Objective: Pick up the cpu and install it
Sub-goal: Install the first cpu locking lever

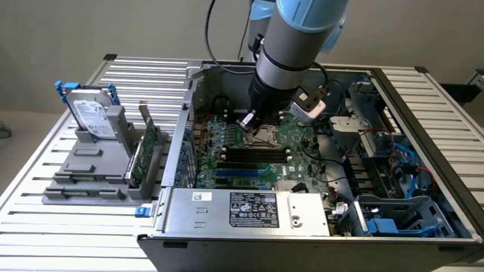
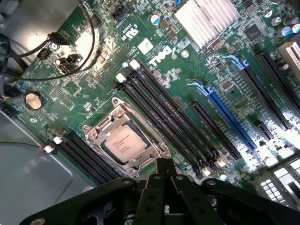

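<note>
- The cpu (image 2: 123, 143) already sits in its socket (image 2: 125, 139) on the motherboard (image 2: 154, 75).
- The hand (image 2: 164, 176) hovers just above, fingers together, holding nothing.
- The socket frame looks unlatched.

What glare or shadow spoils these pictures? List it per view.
Wrist view: bright glare washes out the motherboard near the black cables and again at the expansion slots; the cpu in its socket stays readable; the gripper is a dark silhouette. Exterior view: even light, with the arm shading the socket area.
</note>
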Robot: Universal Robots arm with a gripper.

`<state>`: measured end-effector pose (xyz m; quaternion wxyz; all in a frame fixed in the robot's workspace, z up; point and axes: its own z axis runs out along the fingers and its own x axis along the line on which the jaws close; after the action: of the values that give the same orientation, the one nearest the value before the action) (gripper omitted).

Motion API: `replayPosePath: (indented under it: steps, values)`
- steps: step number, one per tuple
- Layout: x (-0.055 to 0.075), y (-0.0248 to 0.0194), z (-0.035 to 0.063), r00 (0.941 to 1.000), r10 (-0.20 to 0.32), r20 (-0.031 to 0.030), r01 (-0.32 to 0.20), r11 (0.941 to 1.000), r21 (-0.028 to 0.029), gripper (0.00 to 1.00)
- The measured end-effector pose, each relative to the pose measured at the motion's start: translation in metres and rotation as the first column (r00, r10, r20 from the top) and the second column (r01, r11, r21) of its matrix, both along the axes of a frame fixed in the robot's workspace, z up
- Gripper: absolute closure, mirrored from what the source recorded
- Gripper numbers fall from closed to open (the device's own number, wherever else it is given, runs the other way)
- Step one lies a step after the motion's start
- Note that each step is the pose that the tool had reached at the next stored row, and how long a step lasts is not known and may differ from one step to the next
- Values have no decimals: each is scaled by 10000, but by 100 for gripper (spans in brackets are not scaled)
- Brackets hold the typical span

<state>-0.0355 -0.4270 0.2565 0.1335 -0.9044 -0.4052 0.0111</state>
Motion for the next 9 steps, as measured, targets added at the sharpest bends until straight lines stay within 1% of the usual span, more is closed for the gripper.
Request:
replayPosePath:
  steps: [2,9]
  values:
    - [-25,-12,-10,10000,-15,0,15,10000,0,89]
    - [-104,-14,-68,10000,-98,-7,98,10000,0,89]
